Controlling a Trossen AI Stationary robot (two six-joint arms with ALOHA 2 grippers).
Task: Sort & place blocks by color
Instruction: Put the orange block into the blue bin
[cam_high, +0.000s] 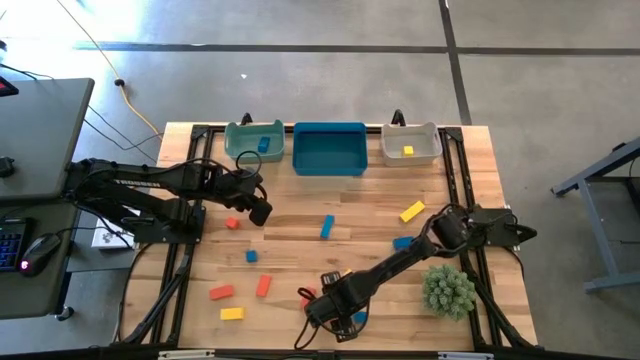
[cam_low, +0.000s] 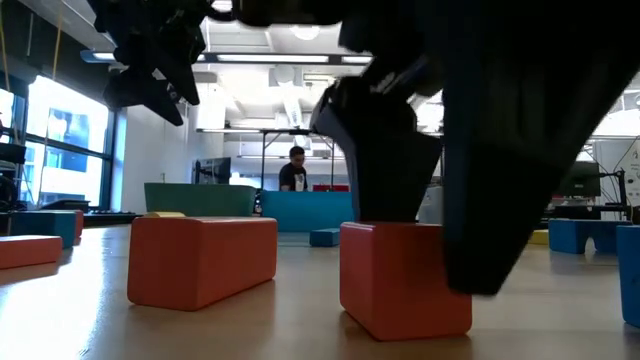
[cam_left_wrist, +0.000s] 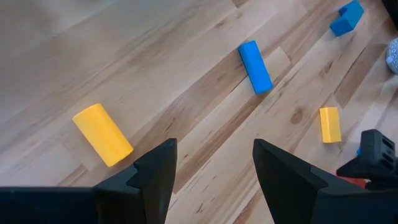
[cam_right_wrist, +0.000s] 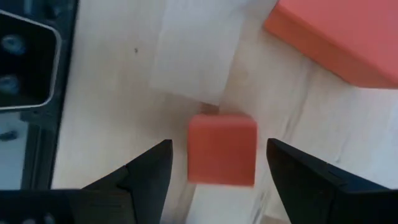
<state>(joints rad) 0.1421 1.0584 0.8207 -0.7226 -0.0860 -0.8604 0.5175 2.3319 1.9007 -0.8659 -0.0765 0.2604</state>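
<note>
The right gripper (cam_right_wrist: 211, 180) stands with fingers wide, a small red cube (cam_right_wrist: 222, 149) centred between them at twelve o'clock (squarish, no real long axis). It sits near the table's (cam_high: 300, 240) front edge. The left gripper (cam_left_wrist: 211, 180), also wide and empty, hovers farther off.

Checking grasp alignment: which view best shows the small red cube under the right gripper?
Right wrist view: the red cube sits centred between the open right gripper. The low view shows its side; the high view mostly hides it; the left wrist view doesn't clearly show it.
</note>
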